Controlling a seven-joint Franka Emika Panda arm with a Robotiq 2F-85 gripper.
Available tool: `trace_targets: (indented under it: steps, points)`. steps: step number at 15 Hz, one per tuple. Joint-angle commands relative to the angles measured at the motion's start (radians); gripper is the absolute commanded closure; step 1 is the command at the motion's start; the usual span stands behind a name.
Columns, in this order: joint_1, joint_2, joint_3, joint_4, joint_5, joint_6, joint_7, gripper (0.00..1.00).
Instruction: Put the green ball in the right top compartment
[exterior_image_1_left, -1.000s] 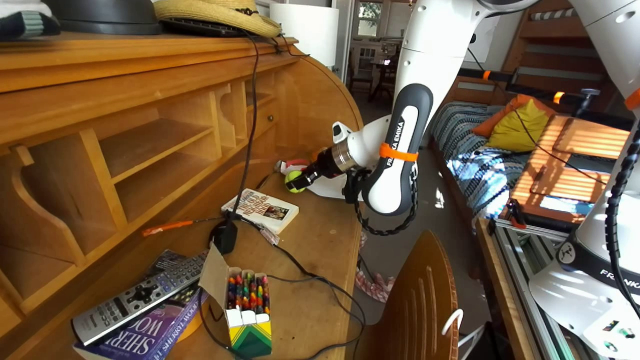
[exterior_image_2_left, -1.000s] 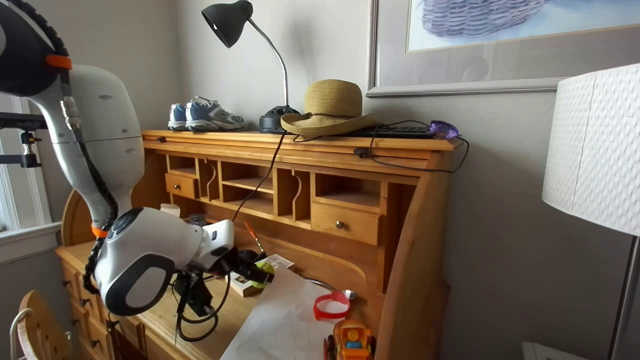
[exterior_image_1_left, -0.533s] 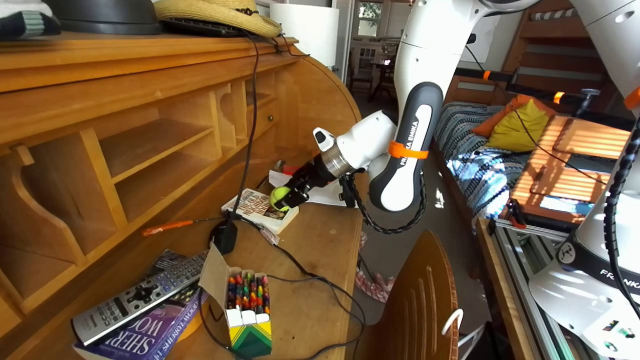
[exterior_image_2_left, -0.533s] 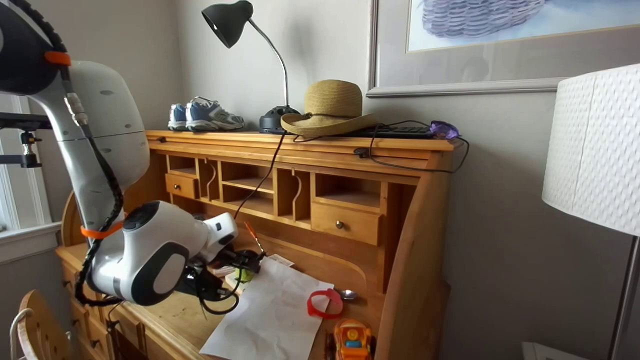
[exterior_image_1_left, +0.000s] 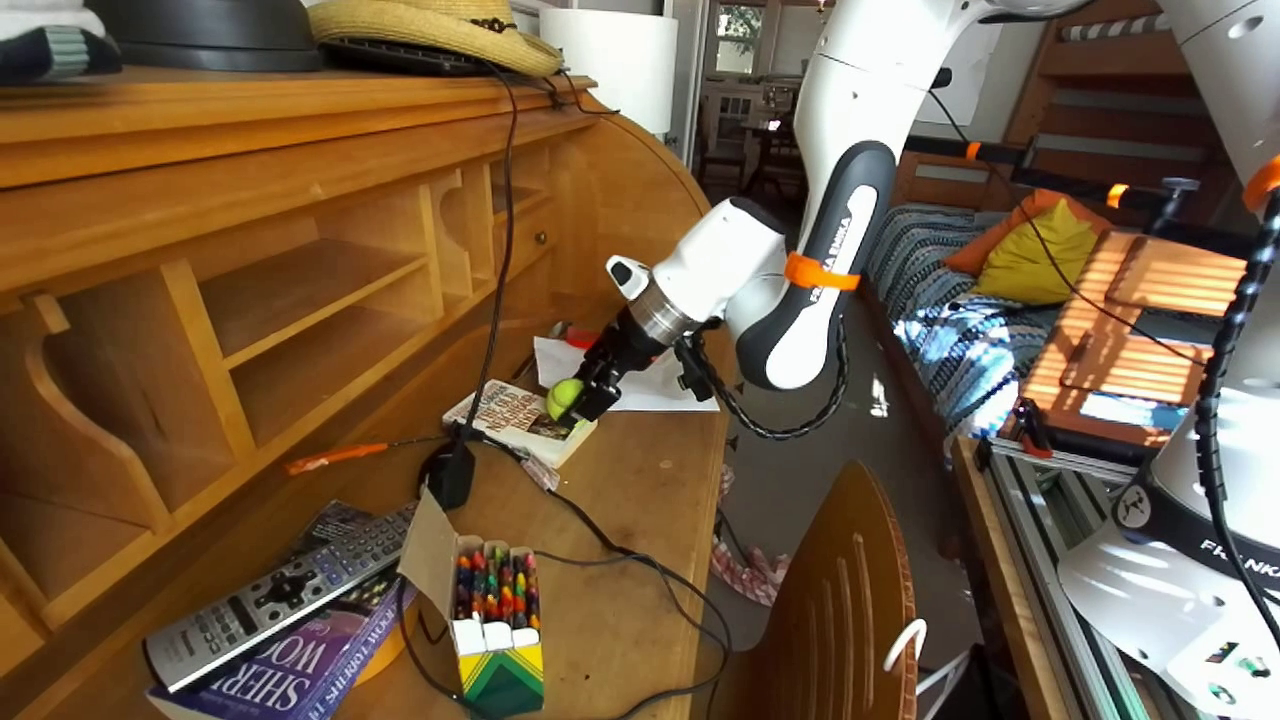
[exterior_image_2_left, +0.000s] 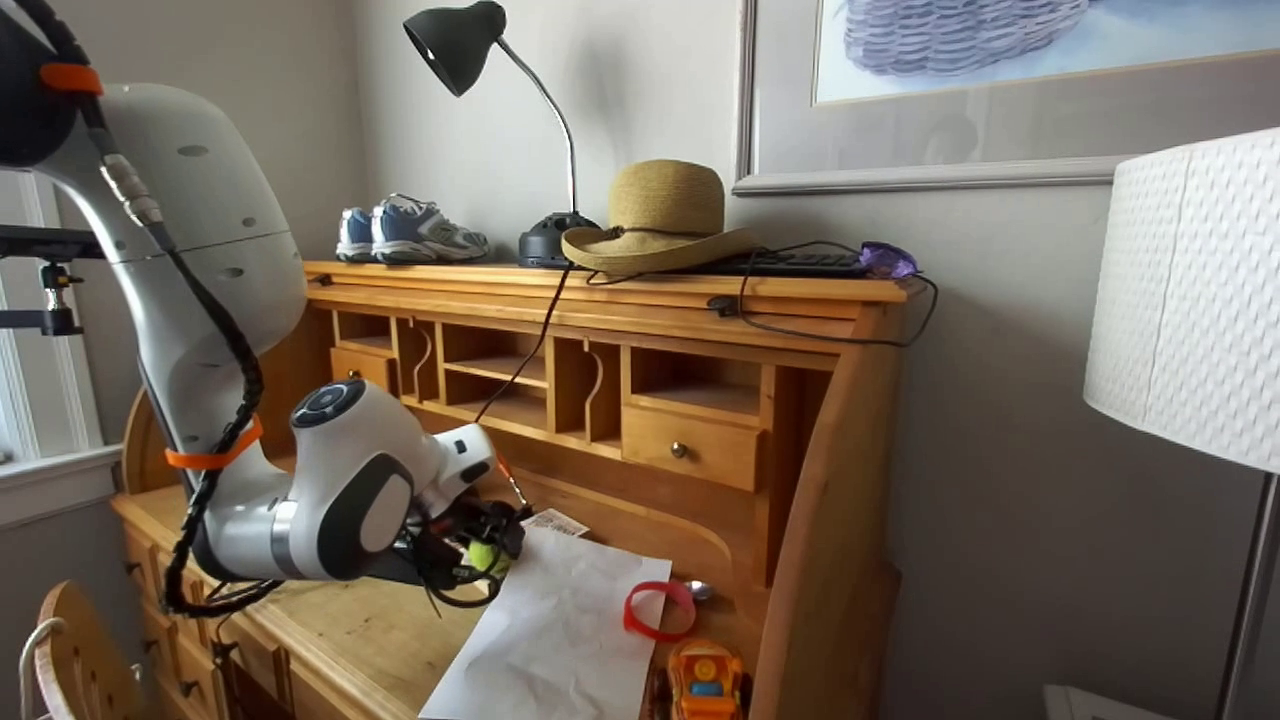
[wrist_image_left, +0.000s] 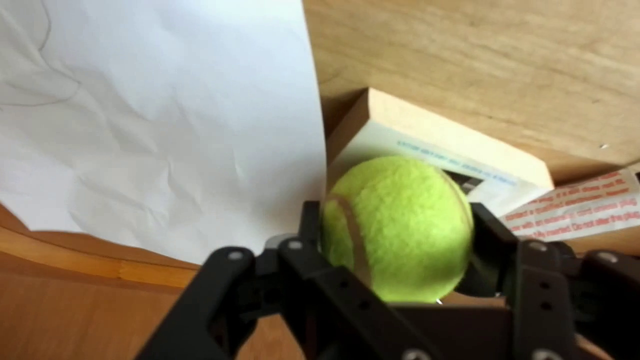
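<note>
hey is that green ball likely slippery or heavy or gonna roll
The green ball looks fuzzy, so it probably won't slip easily from the gripper. Being round, it would likely roll if released on the desk. It resembles a seamed tennis ball, so likely light for its size.

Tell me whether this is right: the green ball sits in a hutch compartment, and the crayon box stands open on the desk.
One part is wrong: the green ball is held in the pincer, as the wrist view shows. The crayon box does stand open on the desk.
</note>
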Motion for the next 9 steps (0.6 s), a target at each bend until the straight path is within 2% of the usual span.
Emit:
trace_targets:
  steps: [1, 2, 4, 5, 9]
  points:
    - [-0.118, 0.018, 0.122, 0.039, -0.126, -0.183, 0.093, 0.47]
    - [-0.169, 0.021, 0.181, 0.035, -0.155, -0.242, 0.102, 0.47]
    - [-0.264, 0.02, 0.294, 0.023, -0.164, -0.333, 0.088, 0.61]
    - [-0.303, 0.019, 0.341, 0.019, -0.147, -0.373, 0.064, 0.62]
    - [-0.384, -0.009, 0.428, 0.01, -0.093, -0.467, 0.036, 0.63]
